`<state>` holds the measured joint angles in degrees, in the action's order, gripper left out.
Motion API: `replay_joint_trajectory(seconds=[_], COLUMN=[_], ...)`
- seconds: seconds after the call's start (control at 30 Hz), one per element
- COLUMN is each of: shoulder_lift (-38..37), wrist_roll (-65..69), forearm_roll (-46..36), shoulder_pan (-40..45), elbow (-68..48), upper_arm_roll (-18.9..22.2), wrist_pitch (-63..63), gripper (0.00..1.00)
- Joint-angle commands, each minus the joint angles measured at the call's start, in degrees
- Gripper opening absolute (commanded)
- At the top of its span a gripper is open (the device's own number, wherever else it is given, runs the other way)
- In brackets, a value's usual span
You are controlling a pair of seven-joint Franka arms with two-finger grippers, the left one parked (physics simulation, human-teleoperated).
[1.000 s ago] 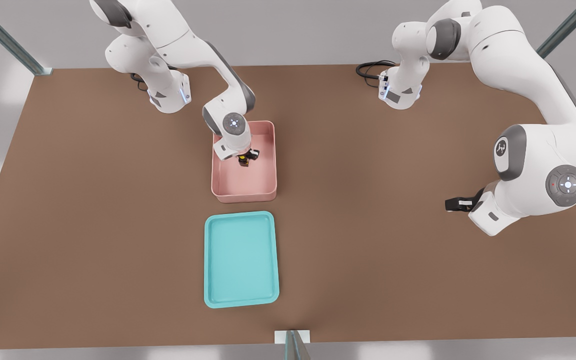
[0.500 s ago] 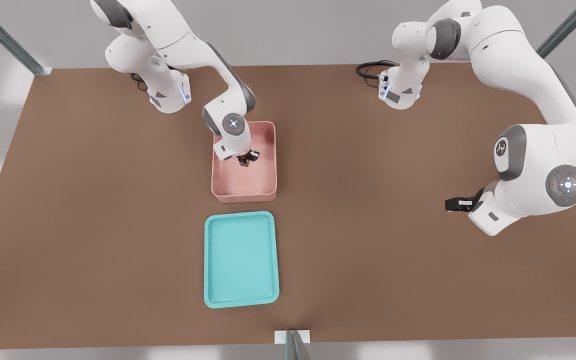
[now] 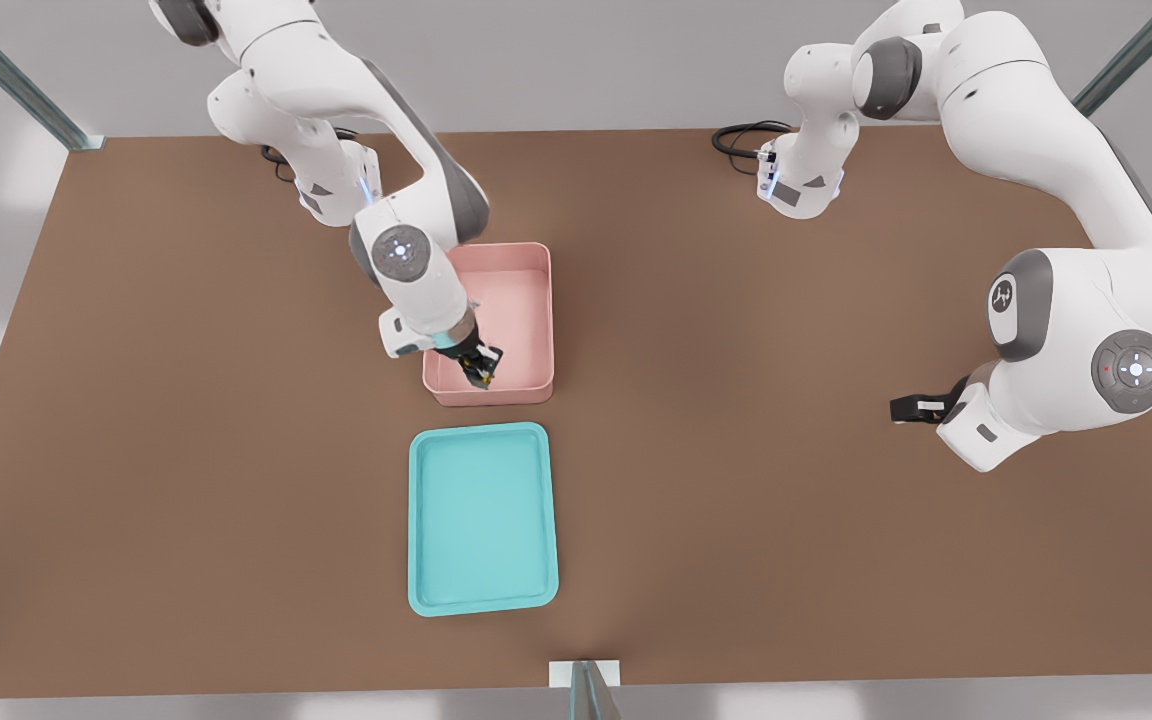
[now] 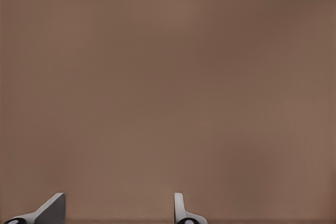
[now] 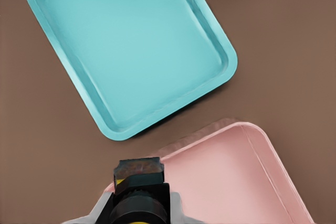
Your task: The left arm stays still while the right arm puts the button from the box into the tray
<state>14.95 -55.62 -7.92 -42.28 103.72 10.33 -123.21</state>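
At frame centre, the end effector (image 3: pixel 483 372) grips the button (image 3: pixel 479 377) above the pink box's (image 3: pixel 526 300) near wall; the teal tray (image 3: pixel 481 517) below holds nothing.

The gripper (image 3: pixel 483 370) is seen over the near end of the pink box (image 3: pixel 521 300), tilted toward the tray (image 3: pixel 481 518). The button (image 3: pixel 479 374), a speck of yellow on a dark body, is clamped between the jaws, close to the box's near wall. The teal tray is laid on the brown table (image 3: pixel 736 520), just beyond that wall, apart from the box.
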Motion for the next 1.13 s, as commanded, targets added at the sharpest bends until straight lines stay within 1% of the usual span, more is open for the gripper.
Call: replay_joint_trajectory(seconds=[0.0,0.07,0.13,0.17,0.2,0.4,0.53,0.57,0.6,0.67,0.7,0.73,0.77,0.8,0.83,0.87,0.9,0.93,0.97,1.1], shoulder_lift=[4.81,11.76,18.44,22.13,24.16,32.16,33.12,33.3,33.3,32.95,31.19,24.87,19.24,14.15,10.02,5.71,-1.5,-8.8,-8.27,-6.25], wrist_roll=[-0.81,-0.81,-1.07,-1.16,-1.07,-0.72,-0.02,-0.02,0.42,0.51,0.77,4.19,12.89,25.36,42.5,56.57,60.36,61.51,60.98,60.72], forearm_roll=[0.54,0.37,0.01,0.1,0.1,0.01,0.1,0.1,0.1,0.19,0.37,0.8,0.8,0.54,0.54,0.54,2.21,5.19,5.46,4.58], shoulder_pan=[2.02,4.66,4.75,6.68,6.95,8.79,10.37,10.55,10.81,10.81,10.81,11.34,14.76,19.77,25.75,28.83,28.74,28.74,28.83,27.51], elbow=[-8.17,-18.28,-26.19,-30.5,-32.17,-37.8,-37.63,-37.63,-37.71,-37.63,-37.71,-38.41,-38.68,-38.51,-35.88,-30.17,-17.96,-4.58,-5.11,-6.6], upper_arm_roll=[0.04,-0.31,0.48,-0.49,-0.58,-0.93,-1.81,-1.81,-1.89,-1.89,-1.54,-0.49,-0.75,-0.22,-0.14,2.67,5.05,5.22,5.57,4.7], wrist_pitch=[11.41,14.31,15.37,15.9,15.81,14.49,13.09,12.91,12.82,13.08,14.31,25.2,33.11,36.82,37.34,39.71,35.42,26.62,27.15,27.76], gripper=[0.42,0.42,0.42,0.42,0.42,0.42,0.43,0.6,1.0,1.0,1.0,1.0,1.0,1.0,1.0,1.0,1.0,1.0,1.0,1.0])
